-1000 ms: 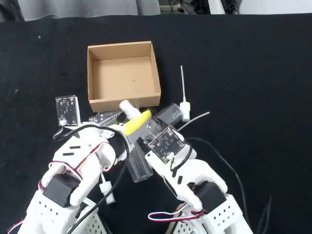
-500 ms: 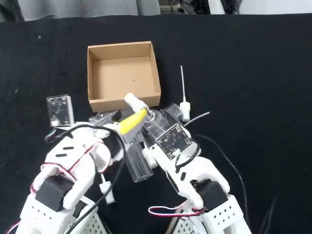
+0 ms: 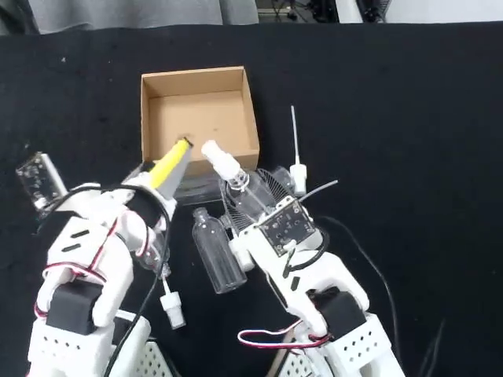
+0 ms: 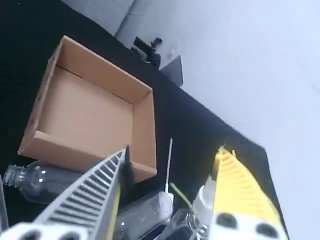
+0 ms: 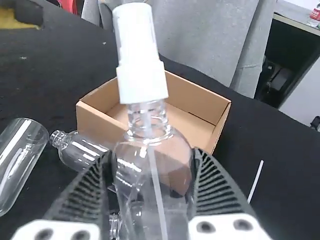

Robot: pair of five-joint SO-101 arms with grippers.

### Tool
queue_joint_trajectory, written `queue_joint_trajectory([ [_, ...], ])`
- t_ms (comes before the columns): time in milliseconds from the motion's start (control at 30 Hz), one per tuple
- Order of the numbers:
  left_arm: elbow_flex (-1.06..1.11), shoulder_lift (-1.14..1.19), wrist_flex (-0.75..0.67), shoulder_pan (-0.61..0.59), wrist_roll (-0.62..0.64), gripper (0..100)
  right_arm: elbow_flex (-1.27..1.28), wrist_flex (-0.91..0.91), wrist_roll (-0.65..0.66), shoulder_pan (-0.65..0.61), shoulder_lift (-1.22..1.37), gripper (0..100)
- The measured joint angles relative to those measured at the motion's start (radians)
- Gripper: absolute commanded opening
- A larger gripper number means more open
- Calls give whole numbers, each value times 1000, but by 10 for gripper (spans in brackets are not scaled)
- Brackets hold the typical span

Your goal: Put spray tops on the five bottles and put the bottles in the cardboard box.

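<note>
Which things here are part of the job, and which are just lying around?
Job: cardboard box, bottle with spray top, open bottle, loose spray top.
Lying about: cables, curtain behind the table.

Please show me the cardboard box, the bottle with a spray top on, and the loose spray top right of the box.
cardboard box (image 3: 200, 126), high view, inner floor.
capped bottle (image 5: 150, 147), right wrist view, clear shoulder.
loose spray top (image 3: 298, 173), high view, white head.
</note>
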Motion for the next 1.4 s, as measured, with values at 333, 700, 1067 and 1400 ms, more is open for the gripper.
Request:
queue_joint_trajectory([
  [333,18,-5,-43,-35,46,259,0,-2,-129,0,0,57],
  [700,241,0,-348,-38,46,259,-5,-2,-160,-52,0,57],
  [1067,282,0,-362,69,-29,259,-41,-2,-160,-118,0,57],
  [1400,299,-12,-365,92,-121,259,-41,-2,-160,-172,0,57],
])
